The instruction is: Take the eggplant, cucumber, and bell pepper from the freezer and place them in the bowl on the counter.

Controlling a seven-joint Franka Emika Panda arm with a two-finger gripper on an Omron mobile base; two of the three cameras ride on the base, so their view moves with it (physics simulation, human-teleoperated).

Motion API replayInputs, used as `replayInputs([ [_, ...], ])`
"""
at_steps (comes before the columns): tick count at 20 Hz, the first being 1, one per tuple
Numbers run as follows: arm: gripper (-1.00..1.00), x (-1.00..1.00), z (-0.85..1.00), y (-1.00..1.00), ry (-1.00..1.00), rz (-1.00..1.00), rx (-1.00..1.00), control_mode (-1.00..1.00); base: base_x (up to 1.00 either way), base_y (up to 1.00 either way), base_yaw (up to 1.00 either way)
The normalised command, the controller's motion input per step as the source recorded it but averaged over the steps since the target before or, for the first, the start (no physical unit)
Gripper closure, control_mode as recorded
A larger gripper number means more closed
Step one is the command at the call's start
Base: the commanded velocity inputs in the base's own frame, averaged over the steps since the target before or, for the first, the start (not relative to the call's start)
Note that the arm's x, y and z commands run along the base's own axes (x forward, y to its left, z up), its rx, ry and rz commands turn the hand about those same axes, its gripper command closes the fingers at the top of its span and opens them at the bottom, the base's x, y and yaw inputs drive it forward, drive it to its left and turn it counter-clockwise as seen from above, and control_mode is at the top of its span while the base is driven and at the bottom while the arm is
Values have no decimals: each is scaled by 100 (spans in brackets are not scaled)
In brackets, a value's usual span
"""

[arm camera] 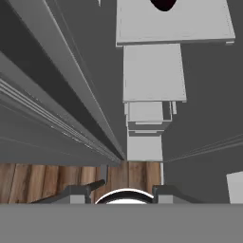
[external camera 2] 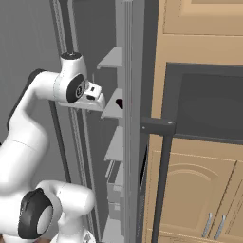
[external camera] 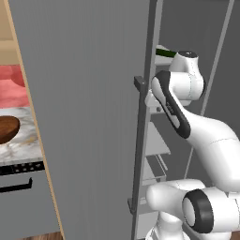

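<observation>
Your gripper (arm camera: 124,192) looks straight down past the freezer (external camera: 93,117) shelves to the floor. Its jaws are open, and they hold nothing. The eggplant (arm camera: 164,4), a dark lump, sits on a shelf (arm camera: 173,23) level with the gripper, close beside the hand. You cannot tell which way it lies. The bowl (external camera: 8,129) waits on the counter (external camera: 21,143), well off to the left.

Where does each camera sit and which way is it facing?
Left base view: behind-left of the white arm, facing the tall grey freezer's open door; arm at right.
Right base view: behind-right, facing light grey shelves and tan wooden cabinets; arm at left.
Hand view: on the hand, looking down the shelves to brown plank floor; dark fingers at bottom.
Both base views share arm and shelves.
</observation>
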Motion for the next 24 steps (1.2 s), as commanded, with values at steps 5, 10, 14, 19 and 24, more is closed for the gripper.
replayInputs([
  [5,-100,-46,0,2,0,0,0,-100,0,0,0],
  [10,-100,-97,0,19,-1,0,-4,-100,0,0,0],
  [14,-100,-85,20,11,0,0,-5,-100,0,0,0],
  [19,-100,-62,45,3,0,2,-2,-100,0,0,0],
  [24,-100,-29,63,0,3,6,0,-100,0,0,0],
])
